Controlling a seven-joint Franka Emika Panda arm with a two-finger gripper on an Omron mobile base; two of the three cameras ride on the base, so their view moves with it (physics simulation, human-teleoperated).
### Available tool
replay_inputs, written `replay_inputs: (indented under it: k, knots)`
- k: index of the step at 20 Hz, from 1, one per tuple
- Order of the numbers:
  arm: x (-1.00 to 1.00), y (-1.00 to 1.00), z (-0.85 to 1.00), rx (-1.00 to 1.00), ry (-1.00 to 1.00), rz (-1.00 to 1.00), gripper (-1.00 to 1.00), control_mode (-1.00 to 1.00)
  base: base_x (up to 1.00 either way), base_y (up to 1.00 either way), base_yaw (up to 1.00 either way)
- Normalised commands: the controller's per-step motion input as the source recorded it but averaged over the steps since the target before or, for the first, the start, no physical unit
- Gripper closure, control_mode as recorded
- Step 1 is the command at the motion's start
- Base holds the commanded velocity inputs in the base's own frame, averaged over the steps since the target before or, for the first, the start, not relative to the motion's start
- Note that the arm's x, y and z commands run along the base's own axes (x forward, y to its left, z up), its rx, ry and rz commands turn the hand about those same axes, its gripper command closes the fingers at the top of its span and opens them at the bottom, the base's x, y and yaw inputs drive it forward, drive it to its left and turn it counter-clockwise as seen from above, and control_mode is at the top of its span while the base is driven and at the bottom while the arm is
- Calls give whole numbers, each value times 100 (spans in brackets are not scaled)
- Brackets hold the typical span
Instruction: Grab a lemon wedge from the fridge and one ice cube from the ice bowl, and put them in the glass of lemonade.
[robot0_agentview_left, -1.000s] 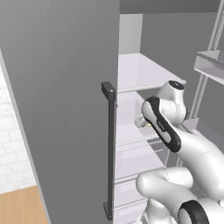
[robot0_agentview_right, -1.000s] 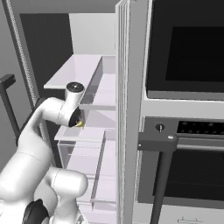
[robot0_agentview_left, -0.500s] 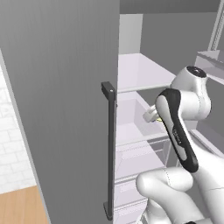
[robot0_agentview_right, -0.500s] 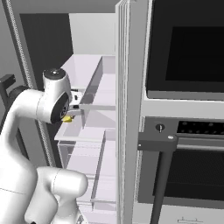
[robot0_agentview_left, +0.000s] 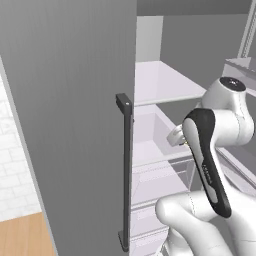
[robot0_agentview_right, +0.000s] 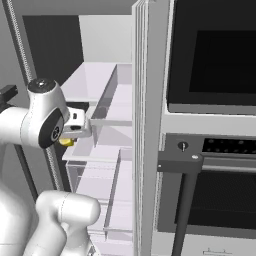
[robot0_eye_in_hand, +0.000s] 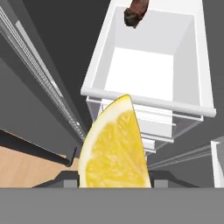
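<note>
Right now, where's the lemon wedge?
The lemon wedge is in the gripper, low in the hand view, held just in front of the open fridge, outside its clear drawer.

Your arm (robot0_agentview_left: 220, 130) is glossy white throughout, built of rounded, bulbous link housings. You have a long matte-black inlay with a thin pale outline running down one link, and a round dark-grey cap on top of the upper joint. In the right base view the joint face is a dark disc bearing a small marking, possibly a logo, too small to read.
</note>
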Motion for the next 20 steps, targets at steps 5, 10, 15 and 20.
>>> replay_inputs:
  k: [5, 10, 15, 20]
  knots:
    - [0, 0, 0, 0, 0, 0, 100, -100, 0, 0, 0]
    - [-12, 0, 0, 0, 0, 0, 100, 100, -60, 0, 0]
    - [0, 0, 0, 0, 0, 0, 100, 100, -100, 1, -23]
    - [0, 0, 0, 0, 0, 0, 100, 100, -100, 0, -35]
